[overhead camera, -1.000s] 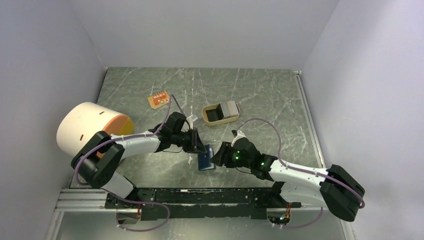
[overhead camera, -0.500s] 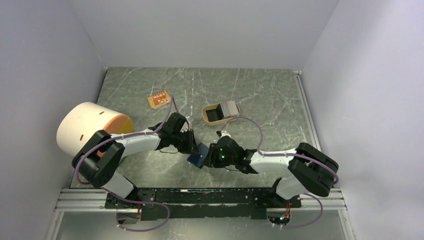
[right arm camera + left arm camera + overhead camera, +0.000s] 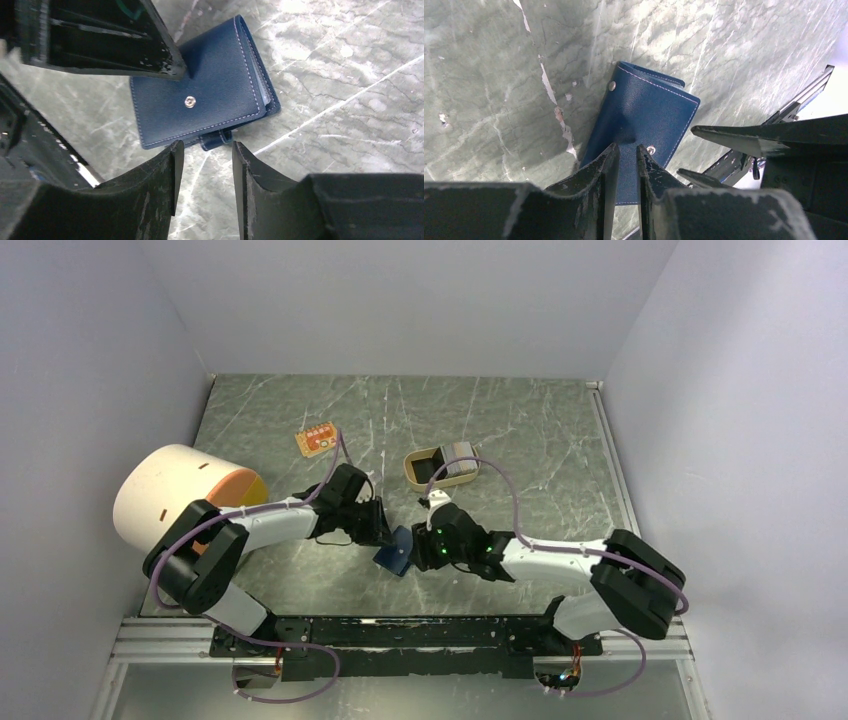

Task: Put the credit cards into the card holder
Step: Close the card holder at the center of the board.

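The closed, stitched navy card holder lies on the green marbled tabletop between the two arms. The left tool rests its nearly closed fingers on the cover; whether they pinch it cannot be told. The right tool stands with its fingers apart at the holder's strap tab. Grey credit cards sit in a tan oval tray well behind.

Card holder on table; credit cards in tray behind it.
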`<state>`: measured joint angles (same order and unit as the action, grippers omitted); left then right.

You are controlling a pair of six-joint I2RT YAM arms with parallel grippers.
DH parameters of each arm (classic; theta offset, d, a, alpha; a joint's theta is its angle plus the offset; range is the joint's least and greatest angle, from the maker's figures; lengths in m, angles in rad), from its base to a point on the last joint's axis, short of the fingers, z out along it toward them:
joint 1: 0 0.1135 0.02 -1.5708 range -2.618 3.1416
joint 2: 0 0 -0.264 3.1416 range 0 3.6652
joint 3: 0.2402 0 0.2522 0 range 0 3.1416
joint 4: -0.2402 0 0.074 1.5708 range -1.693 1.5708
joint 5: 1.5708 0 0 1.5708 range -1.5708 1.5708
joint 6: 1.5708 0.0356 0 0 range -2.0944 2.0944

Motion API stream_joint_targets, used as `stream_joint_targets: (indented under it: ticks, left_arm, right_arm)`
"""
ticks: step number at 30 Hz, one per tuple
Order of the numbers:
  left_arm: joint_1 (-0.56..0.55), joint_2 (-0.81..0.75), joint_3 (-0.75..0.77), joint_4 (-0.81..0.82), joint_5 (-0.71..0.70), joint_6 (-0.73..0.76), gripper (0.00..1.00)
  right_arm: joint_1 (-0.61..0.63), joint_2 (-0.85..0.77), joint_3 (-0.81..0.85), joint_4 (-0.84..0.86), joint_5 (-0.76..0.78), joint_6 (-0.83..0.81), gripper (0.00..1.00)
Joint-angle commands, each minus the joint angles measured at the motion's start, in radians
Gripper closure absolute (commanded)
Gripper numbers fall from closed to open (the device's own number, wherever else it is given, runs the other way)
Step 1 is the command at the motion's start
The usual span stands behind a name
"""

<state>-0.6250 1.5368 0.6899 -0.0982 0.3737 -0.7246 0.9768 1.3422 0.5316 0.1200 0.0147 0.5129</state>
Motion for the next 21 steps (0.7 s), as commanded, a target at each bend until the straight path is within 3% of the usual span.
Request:
stream_joint_targets:
  ticks: [1, 12, 21]
  left_arm:
    - [0.01, 0.003, -0.031, -0.011, -0.007, 0.021, 0.74]
    - [0.009, 0.003, -0.044, 0.0, 0.004, 0.013, 0.72]
    - [0.01, 0.003, -0.035, -0.021, 0.0, 0.006, 0.71]
  right_arm:
    - [0.003, 0.069, 0.04, -0.022, -0.007, -0.098, 0.57]
    - [0.017, 0.185, 0.1, 0.001, -0.009, -0.192, 0.55]
    - [0.021, 0.163, 0.051, 0.084, -0.021, -0.213, 0.87]
